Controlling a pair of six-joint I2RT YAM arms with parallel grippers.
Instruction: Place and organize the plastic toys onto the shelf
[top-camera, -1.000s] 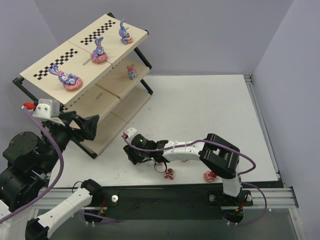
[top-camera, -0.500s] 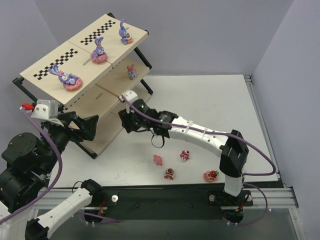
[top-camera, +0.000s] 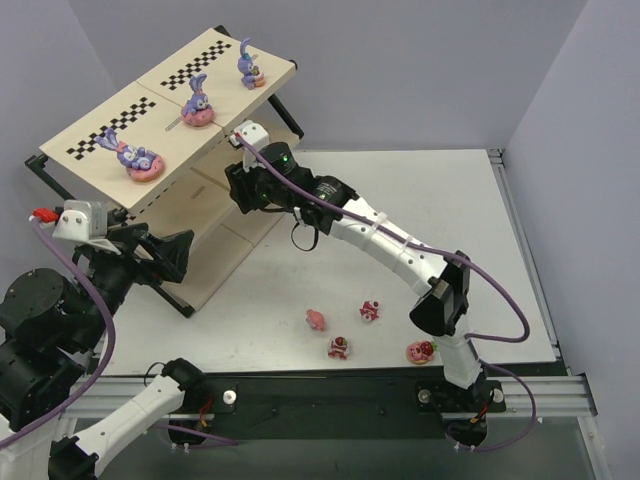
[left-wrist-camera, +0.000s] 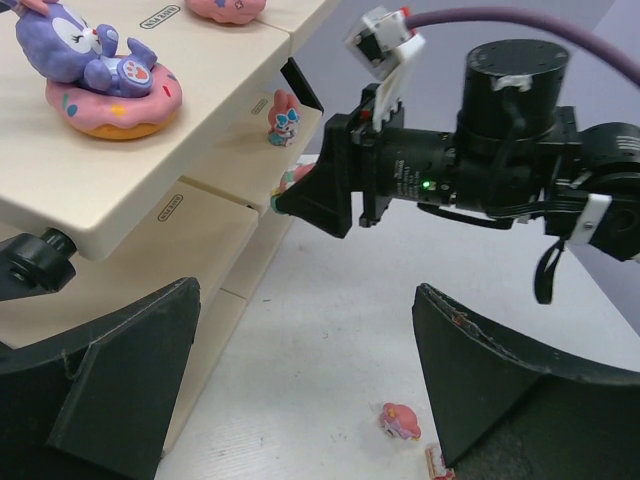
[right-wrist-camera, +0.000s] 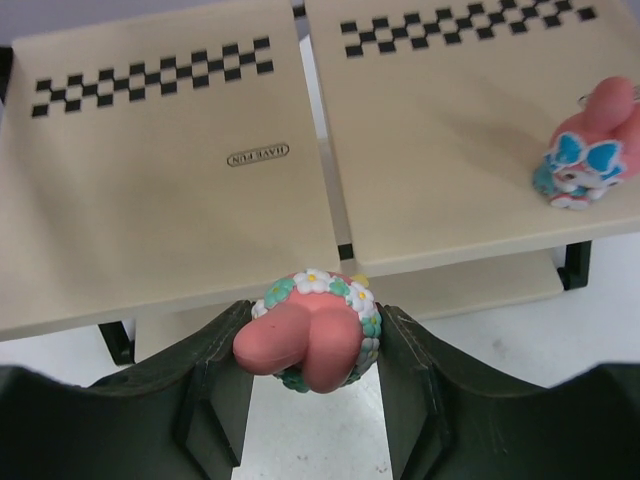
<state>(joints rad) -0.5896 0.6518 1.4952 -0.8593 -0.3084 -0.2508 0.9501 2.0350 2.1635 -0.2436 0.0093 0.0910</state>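
Top view, hidden: the right arm (top-camera: 380, 240) is stretched across to the shelf (top-camera: 100, 130). Its wrist covers part of the middle tier, and I cannot make out from here what the right gripper (top-camera: 238, 192) carries.
Top view, top board: three purple bunnies (top-camera: 197, 104) on pink rings sit along it, well apart from one another.
Top view, table: four loose toys (top-camera: 338, 347) lie on the white table (top-camera: 430, 210) near its front edge, close to the right arm's base.
Top view, left side: the left gripper (top-camera: 170, 255) hangs in front of the shelf's lower tier, touching nothing.
Left wrist view, own fingers: both dark fingers (left-wrist-camera: 120, 370) stand spread wide, and I see a pink toy on the table between them.
Left wrist view, cut off: one pink ring is clipped by the top edge and one loose toy by the bottom edge.
Left wrist view, obstruction: the right gripper stands just beside the middle tier's edge, and only a sliver of pink shows at its tip.
Right wrist view, grip: the jaws are part-closed on a pink toy (right-wrist-camera: 312, 335) ringed with small flowers, held just in front of the board edge.
Right wrist view, board: a pink figure (right-wrist-camera: 585, 150) with blue ear patches stands at the right, partly cut off.
Right wrist view, marking: a small label plate (right-wrist-camera: 258, 154) reads upside down.
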